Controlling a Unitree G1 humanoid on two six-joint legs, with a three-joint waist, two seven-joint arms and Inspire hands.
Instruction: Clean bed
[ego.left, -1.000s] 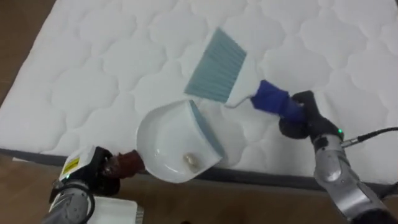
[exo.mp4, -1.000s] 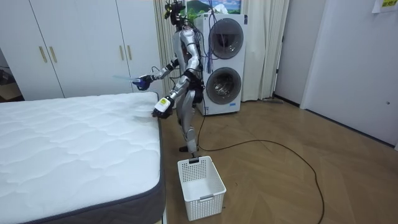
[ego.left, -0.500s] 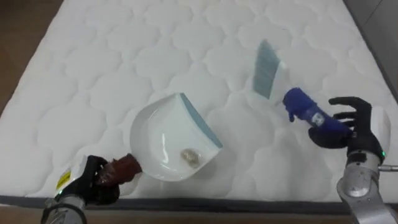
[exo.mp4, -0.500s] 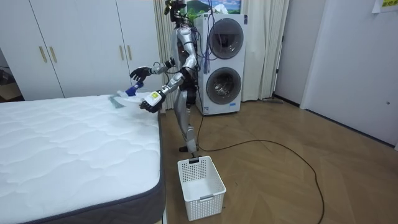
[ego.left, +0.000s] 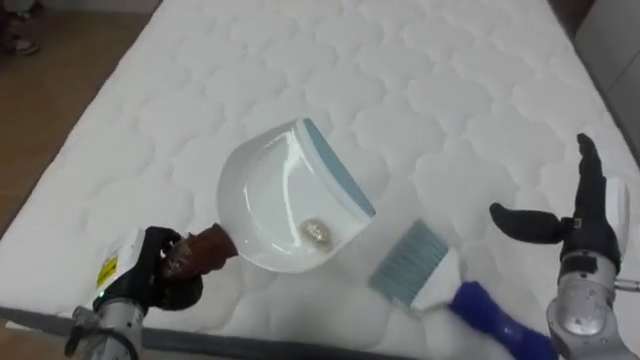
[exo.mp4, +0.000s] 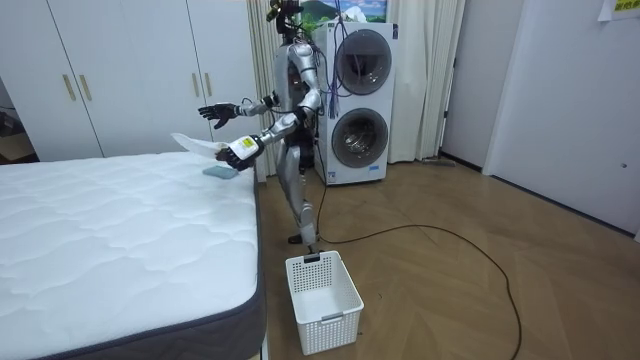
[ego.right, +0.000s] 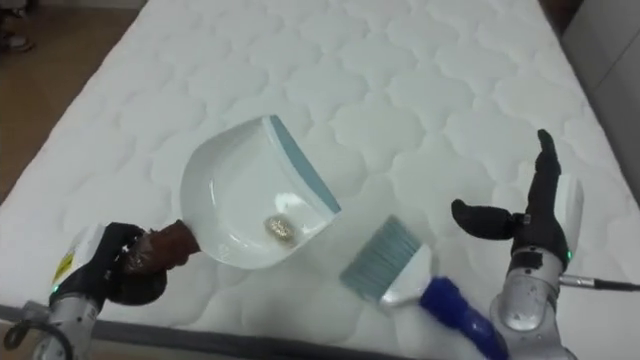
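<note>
Blue handle of the brush (ego.left: 410, 265) runs off the bottom edge of the left eye view, its end cut off. Brown handle of the dustpan (ego.left: 275, 205) is largely in view, sticking out of the curled left hand (ego.left: 150, 280). The pale lump (ego.left: 318, 232) in the pan is too small to identify.

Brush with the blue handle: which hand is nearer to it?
Right. The right hand is open, just right of the brush, not touching it; the left hand is farther off, holding the dustpan by its handle.

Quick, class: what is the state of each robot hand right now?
Left robot hand: shut on the dustpan by its handle.
Right robot hand: open, holding nothing.
</note>
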